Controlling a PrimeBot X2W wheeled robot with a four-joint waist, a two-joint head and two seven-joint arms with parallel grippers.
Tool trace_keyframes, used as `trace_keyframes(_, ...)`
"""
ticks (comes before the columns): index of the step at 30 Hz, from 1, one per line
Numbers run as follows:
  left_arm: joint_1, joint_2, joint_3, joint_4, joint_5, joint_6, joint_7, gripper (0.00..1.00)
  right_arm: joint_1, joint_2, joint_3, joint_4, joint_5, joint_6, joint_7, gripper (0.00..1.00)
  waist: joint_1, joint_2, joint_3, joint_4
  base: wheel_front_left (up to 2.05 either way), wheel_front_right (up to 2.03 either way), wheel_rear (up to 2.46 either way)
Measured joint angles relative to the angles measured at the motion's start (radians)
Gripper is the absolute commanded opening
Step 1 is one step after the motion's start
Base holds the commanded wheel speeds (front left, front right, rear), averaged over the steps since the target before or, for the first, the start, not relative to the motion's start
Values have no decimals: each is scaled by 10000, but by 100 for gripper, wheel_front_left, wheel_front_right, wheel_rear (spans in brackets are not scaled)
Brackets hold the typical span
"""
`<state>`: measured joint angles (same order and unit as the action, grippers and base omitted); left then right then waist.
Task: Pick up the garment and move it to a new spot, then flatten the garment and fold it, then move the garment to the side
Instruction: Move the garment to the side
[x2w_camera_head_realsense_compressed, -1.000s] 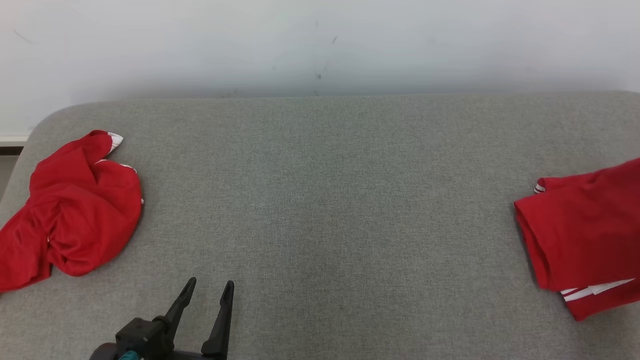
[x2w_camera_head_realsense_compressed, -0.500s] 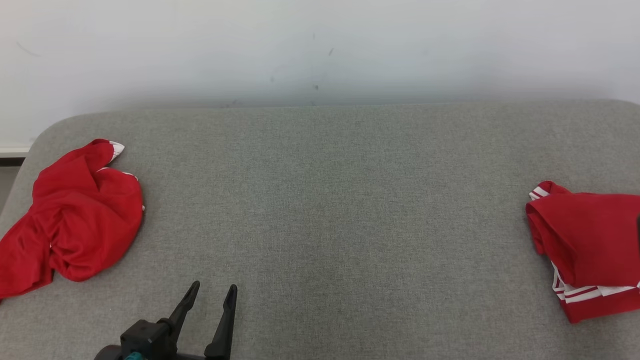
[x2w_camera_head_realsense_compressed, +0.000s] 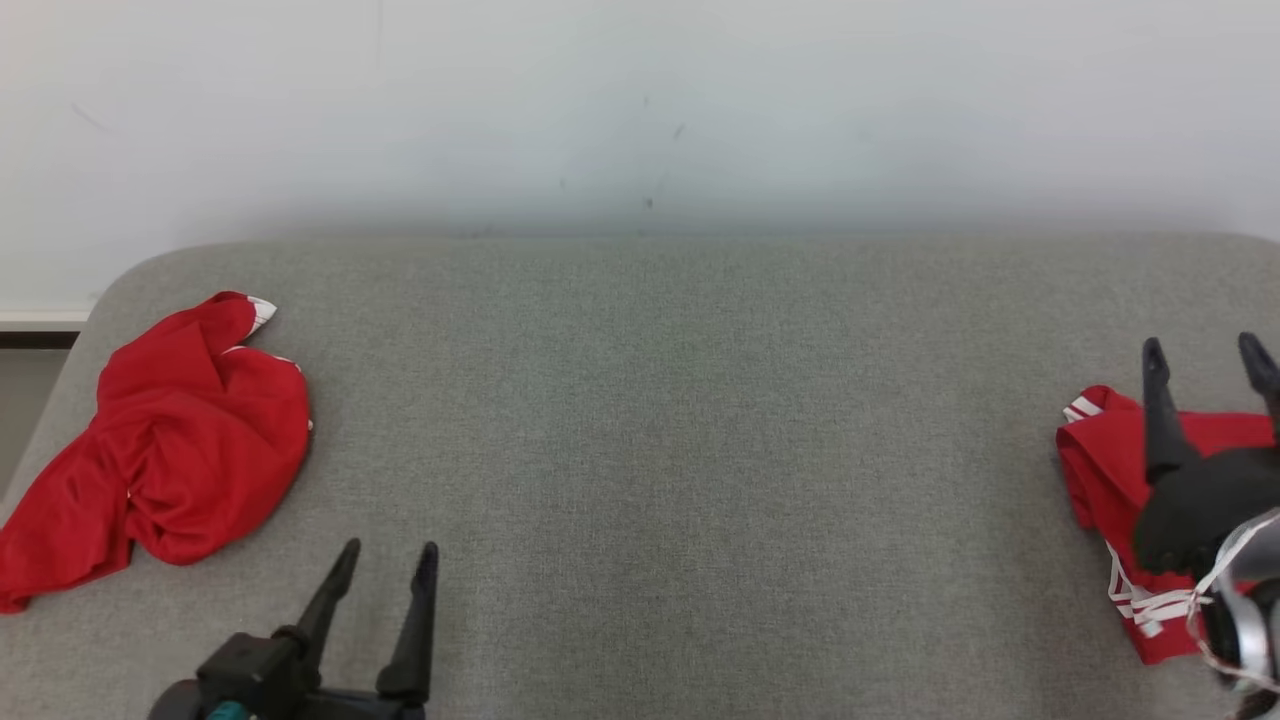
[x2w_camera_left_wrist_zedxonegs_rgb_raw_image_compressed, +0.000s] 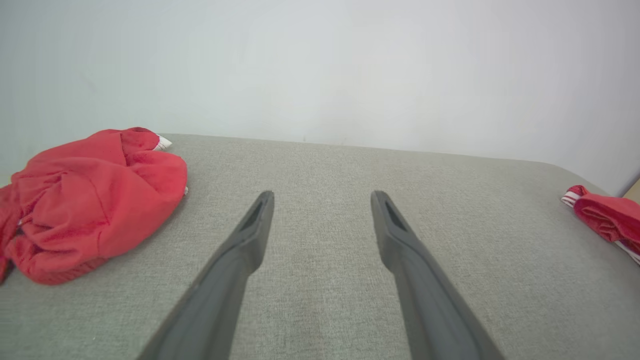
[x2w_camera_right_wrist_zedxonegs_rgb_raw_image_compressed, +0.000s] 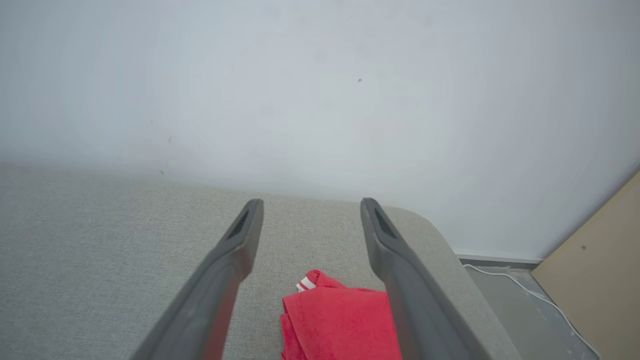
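The table (x2w_camera_head_realsense_compressed: 660, 420) is covered with grey cloth and has round corners; it stands against a plain white wall (x2w_camera_head_realsense_compressed: 640, 100). Beside its right end, a white cable (x2w_camera_right_wrist_zedxonegs_rgb_raw_image_compressed: 530, 295) lies on the floor near a wooden board (x2w_camera_right_wrist_zedxonegs_rgb_raw_image_compressed: 600, 260). I count two red garments. The crumpled garment (x2w_camera_head_realsense_compressed: 190, 440) lies at the left end. The folded garment (x2w_camera_head_realsense_compressed: 1105, 470), with white stripes, lies at the right edge. My right hand (x2w_camera_head_realsense_compressed: 1200, 343) hangs over it, fingers apart, gripping nothing. My left hand (x2w_camera_head_realsense_compressed: 390, 547) is spread open too, over bare cloth.
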<state>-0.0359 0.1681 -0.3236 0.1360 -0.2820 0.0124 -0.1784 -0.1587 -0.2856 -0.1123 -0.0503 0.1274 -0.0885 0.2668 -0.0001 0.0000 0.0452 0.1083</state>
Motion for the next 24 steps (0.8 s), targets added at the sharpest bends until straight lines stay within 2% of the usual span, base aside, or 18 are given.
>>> trace_keyframes(6, -76, 190, 314, -173, -4, 86, -188, 100, 733, 1310, -33, -316, 1087, -33, -1323, 100, 0, 0, -290, -8, 0, 0, 0)
trace_keyframes(9, -74, 201, 405, -224, -17, 142, -261, 100, 1098, 1659, 100, -391, 1544, 180, -1829, 100, 0, 0, -442, -40, 0, 0, 0)
trace_keyframes(11, -66, 219, 445, -242, -17, 142, -263, 100, 1199, 1732, 194, -408, 1626, 293, -1948, 100, 0, 0, -485, -58, 0, 0, 0)
trace_keyframes(15, 119, 290, 543, -284, -75, 198, -301, 100, 1379, 1868, 596, -163, 1791, 777, -2477, 100, 0, 0, -584, -227, 0, 0, 0)
trace_keyframes(20, 151, 414, 683, -282, -94, 236, -301, 100, 1626, 1837, 930, 211, 1772, 1080, -2685, 100, 0, 0, -608, -408, 0, 0, 0)
trace_keyframes(24, 439, 506, 859, -293, -117, 318, -305, 100, 1720, 1852, 1012, 387, 1772, 1164, -2901, 100, 0, 0, -593, -560, 0, 0, 0)
